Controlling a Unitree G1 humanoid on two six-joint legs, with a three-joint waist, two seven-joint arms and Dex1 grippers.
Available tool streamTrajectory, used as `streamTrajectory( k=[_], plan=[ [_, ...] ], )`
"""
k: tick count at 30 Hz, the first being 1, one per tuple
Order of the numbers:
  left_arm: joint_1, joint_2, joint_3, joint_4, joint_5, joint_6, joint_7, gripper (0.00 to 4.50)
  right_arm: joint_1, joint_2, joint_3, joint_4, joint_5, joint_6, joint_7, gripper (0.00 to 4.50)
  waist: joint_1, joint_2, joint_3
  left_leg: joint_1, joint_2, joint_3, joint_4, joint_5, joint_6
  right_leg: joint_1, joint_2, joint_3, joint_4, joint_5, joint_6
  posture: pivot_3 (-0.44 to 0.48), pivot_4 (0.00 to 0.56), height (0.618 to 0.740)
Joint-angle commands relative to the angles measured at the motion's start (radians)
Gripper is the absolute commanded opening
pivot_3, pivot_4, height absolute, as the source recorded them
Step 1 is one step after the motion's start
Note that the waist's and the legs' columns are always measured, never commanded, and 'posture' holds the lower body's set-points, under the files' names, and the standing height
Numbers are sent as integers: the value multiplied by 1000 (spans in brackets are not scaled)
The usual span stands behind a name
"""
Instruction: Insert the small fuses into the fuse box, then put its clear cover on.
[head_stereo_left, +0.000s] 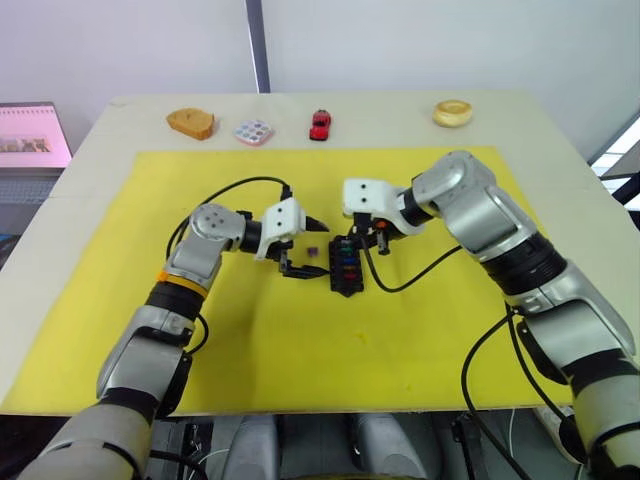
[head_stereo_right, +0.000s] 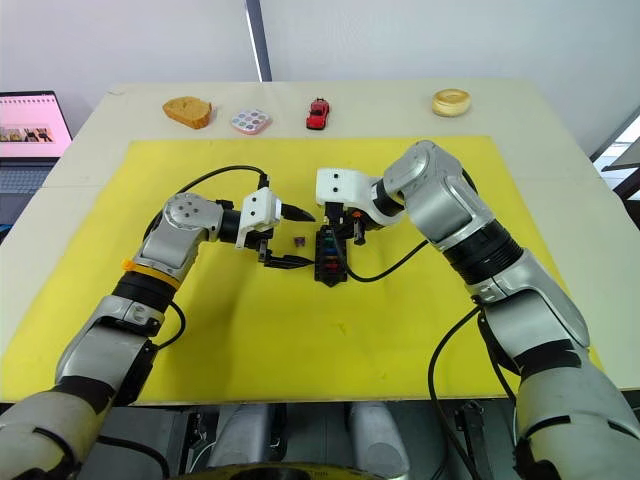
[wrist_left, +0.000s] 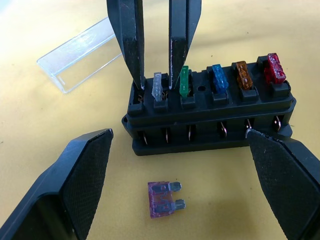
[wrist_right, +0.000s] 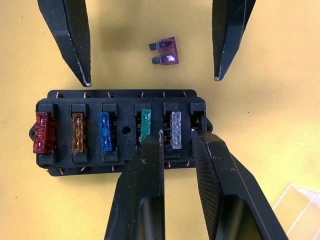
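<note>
The right gripper (wrist_right: 176, 134) straddled the grey fuse (wrist_right: 176, 130) near the fuse box (wrist_right: 120, 131) edge, while the left gripper (wrist_left: 177, 145) stood spread around the loose purple fuse (wrist_left: 164, 198).

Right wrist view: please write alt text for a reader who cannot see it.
The right hand straddles a grey fuse seated in the black fuse box, beside green, blue, amber and red fuses. Beyond the box, a purple fuse lies loose on the yellow mat between the left hand's open fingers.
</note>
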Motion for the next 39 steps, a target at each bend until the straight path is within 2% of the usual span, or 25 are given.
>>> streamTrajectory(
  k=[1,22,25,39],
  plan=[
    [-2,6,12,-23,-13,-13,1,4500,-21,-6,-25,-15,4,4,3,946,0,0,0,0,0,0,0,0,0,0,0,0,0,0,0,0,150,740],
    [-8,8,12,-14,-9,-22,2,4500,-58,-24,-103,-45,50,25,4,946,0,0,0,0,0,0,0,0,0,0,0,0,0,0,0,0,150,740],
    [-8,8,13,-15,-9,-22,3,4500,-47,-14,-122,-48,75,29,-5,62,0,0,0,0,0,0,0,0,0,-1,0,0,0,0,0,0,150,740],
    [-5,10,14,-21,-13,-16,2,4500,6,-14,-99,-106,127,73,-15,62,0,0,0,-1,0,0,0,0,0,-1,0,0,0,0,0,0,150,740]
  ],
)
